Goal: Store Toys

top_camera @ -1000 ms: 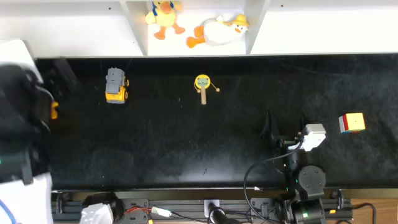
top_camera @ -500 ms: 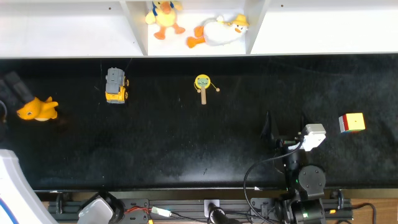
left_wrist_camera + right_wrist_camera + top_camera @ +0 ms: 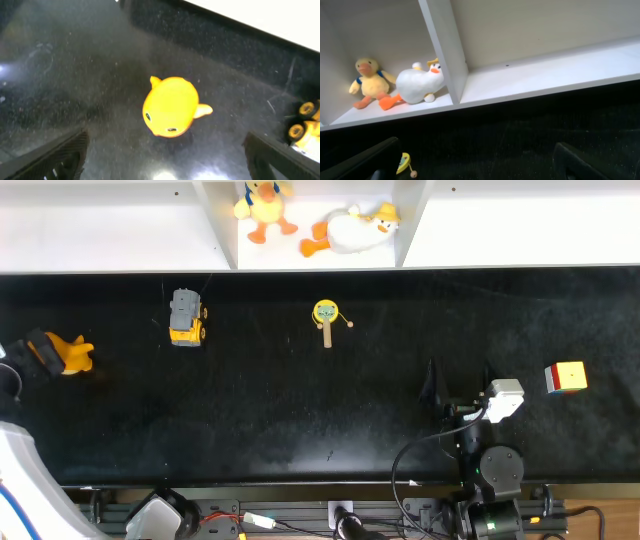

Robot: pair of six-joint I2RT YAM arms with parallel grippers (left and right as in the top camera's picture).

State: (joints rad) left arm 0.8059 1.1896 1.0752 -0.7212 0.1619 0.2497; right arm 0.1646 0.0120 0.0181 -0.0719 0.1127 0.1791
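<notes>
Black surface (image 3: 300,400) carries an orange fish toy (image 3: 70,353) near its left end, a yellow toy truck (image 3: 186,316) and a small rattle drum (image 3: 326,315) toward the back, and a coloured cube (image 3: 566,377) far right, all well apart. White shelf (image 3: 120,230) runs along the back edge. Its middle compartment holds a yellow duck plush (image 3: 264,205) and a white duck plush (image 3: 350,228) side by side.
</notes>
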